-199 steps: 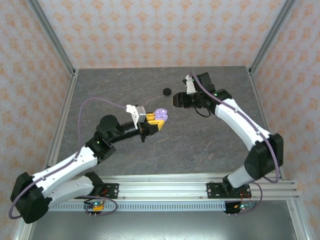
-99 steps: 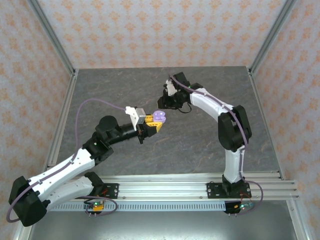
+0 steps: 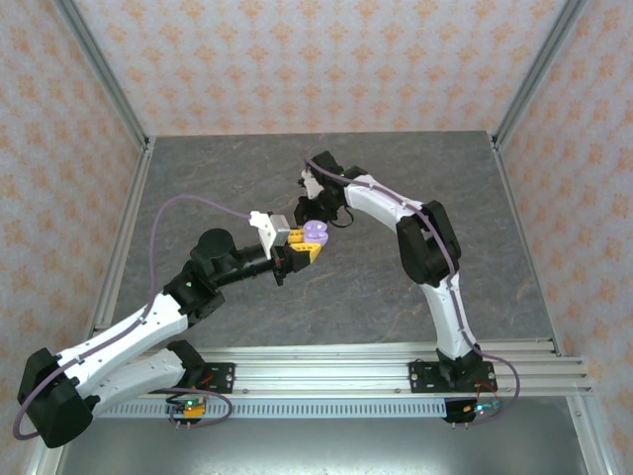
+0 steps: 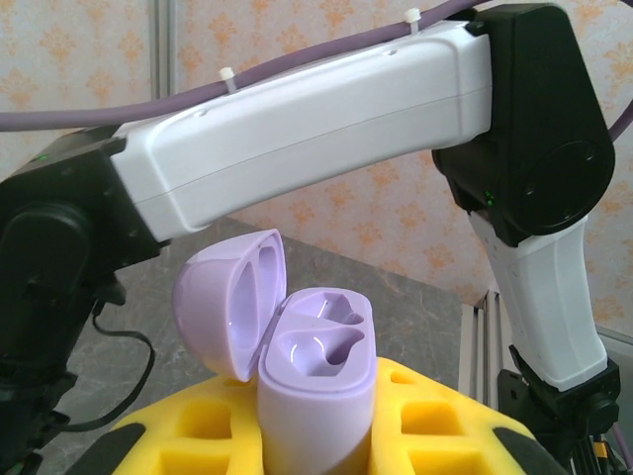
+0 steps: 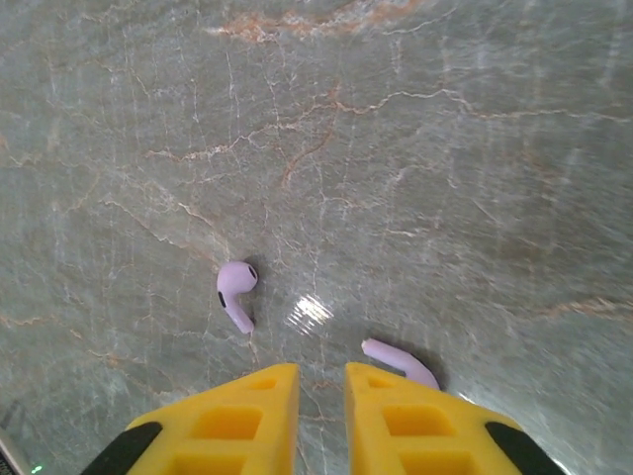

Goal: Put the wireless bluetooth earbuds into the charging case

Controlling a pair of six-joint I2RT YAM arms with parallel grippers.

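The left hand (image 3: 303, 245) is clamped on one lilac charging case (image 4: 316, 396), held upright above the middle of the desk (image 3: 396, 287). The lid (image 4: 232, 307) stands hinged open, to the left in the wrist view. Sockets counted: two, both empty. The lower part of the case is hidden between the yellow fingers (image 4: 485, 440).

The right hand (image 5: 321, 381) has its fingers drawn almost together, with a narrow slit between them and nothing in it. It points down at the desk, just on the far side of the left hand and the case in the overhead view.

Earbuds counted: two, both lilac, both lying on the desk apart from each other and outside the case. The first earbud (image 5: 234, 289) lies whole and clear, ahead of the left-side finger in the wrist view. The second earbud (image 5: 396, 358) lies just beside the tip of the other finger. Its stem is plain, but its head is hidden behind that finger.

The right arm (image 4: 316, 119) crosses behind the case in the left wrist view, and its wrist end runs off the left edge.
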